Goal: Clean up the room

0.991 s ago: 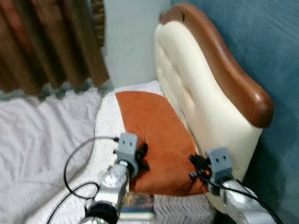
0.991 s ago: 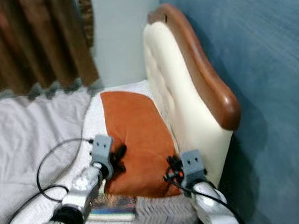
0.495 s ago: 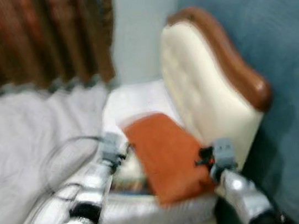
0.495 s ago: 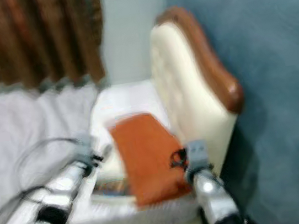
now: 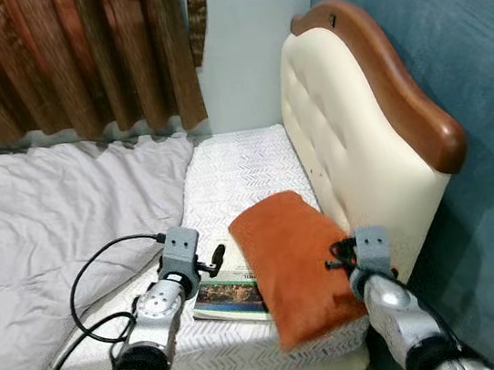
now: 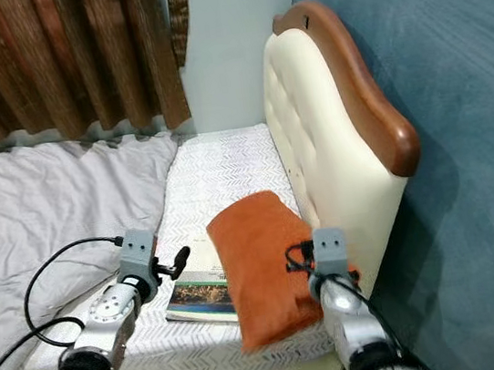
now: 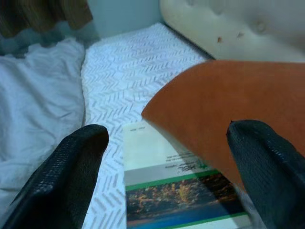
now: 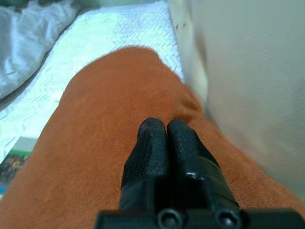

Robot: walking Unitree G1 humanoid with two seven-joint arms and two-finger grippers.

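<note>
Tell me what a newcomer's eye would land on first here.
The orange cushion stands out, lying on the white mattress beside the cream headboard, partly covering a book. The right gripper, fingers shut, presses on its near end; the left gripper hangs open over the book.

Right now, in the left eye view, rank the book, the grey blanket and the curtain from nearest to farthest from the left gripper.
1. The book: lying on the mattress just ahead of the open left gripper, partly under the orange pillow.
2. The grey blanket: spread over the bed on the robot's left.
3. The curtain: hanging beyond the bed's far side.
</note>
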